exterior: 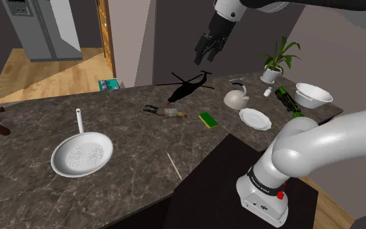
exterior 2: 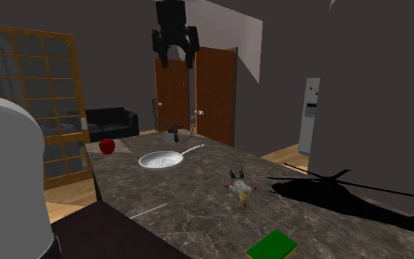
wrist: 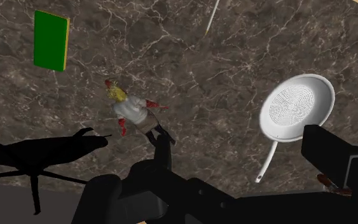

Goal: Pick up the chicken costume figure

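As the fingers [exterior 2: 161, 51] hang spread high above the surface [exterior: 136, 146], descent should be centred over the lying chicken figure [wrist: 131, 111].

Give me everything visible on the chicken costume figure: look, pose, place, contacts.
The chicken costume figure is a small doll lying flat on the dark marbled counter. It has a yellow head with a red comb, a whitish body, red arms and dark legs. It lies near the black helicopter and the green sponge, touching neither. Only the counter touches it. The gripper hangs open well above it.
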`<move>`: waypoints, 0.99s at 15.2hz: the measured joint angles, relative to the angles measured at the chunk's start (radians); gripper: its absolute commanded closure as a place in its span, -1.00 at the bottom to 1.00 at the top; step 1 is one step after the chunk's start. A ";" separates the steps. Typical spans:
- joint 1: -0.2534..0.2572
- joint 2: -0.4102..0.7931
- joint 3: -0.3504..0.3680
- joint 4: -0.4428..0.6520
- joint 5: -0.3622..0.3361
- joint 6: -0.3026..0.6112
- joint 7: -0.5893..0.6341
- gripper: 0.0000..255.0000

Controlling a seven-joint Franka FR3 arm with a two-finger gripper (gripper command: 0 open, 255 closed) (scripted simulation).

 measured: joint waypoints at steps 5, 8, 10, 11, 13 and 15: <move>0.010 0.151 -0.045 0.012 -0.009 0.091 -0.112 -1.00; 0.019 0.256 -0.063 0.037 -0.008 0.143 -0.171 -1.00; 0.022 0.324 -0.077 0.048 -0.006 0.180 -0.217 -1.00; 0.025 0.367 -0.080 0.070 -0.003 0.193 -0.234 -1.00; 0.026 0.450 -0.094 0.111 0.002 0.215 -0.281 -1.00; 0.026 0.527 -0.103 0.143 0.009 0.241 -0.325 -1.00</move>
